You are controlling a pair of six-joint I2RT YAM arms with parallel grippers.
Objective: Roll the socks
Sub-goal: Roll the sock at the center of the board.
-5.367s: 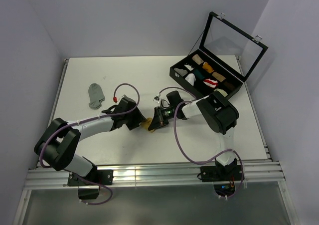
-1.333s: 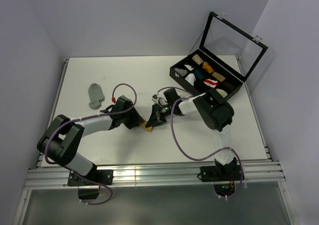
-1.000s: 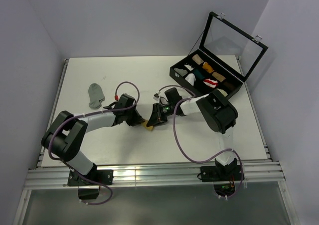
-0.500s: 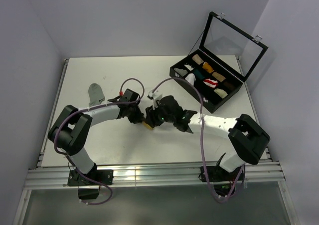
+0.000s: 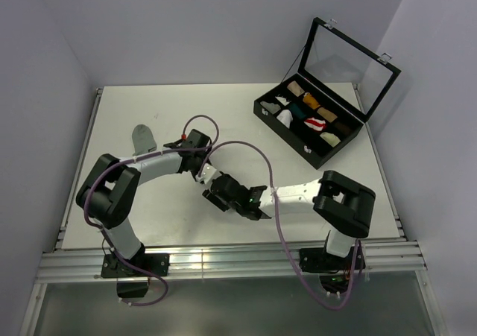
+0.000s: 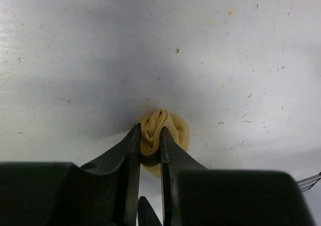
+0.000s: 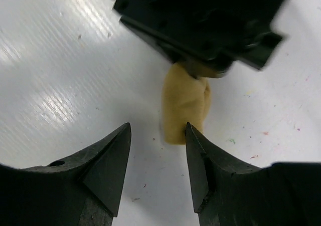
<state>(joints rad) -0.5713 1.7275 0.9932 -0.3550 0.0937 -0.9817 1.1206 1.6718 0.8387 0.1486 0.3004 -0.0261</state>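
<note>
The mustard-yellow sock (image 6: 176, 131) is a tight roll on the white table, and my left gripper (image 6: 149, 137) is shut on its folded end. In the right wrist view the same sock (image 7: 184, 101) hangs from the left gripper's black body (image 7: 200, 25) down to the table. My right gripper (image 7: 156, 131) stands open just short of the sock's free end, and its right fingertip (image 7: 193, 136) is close beside that end. From above, the left gripper (image 5: 201, 168) and right gripper (image 5: 214, 189) meet mid-table and hide the yellow sock. The grey sock (image 5: 141, 135) lies flat at the left, partly behind the left arm.
The black compartmented case (image 5: 279, 120) sits at the back right, its glass lid (image 5: 350, 60) propped open and small fabric rolls inside. The right arm's cable (image 5: 246, 148) loops over the middle of the table.
My right gripper opened and let go of the yellow sock, but is still close beside it. The left gripper closed on the sock.
</note>
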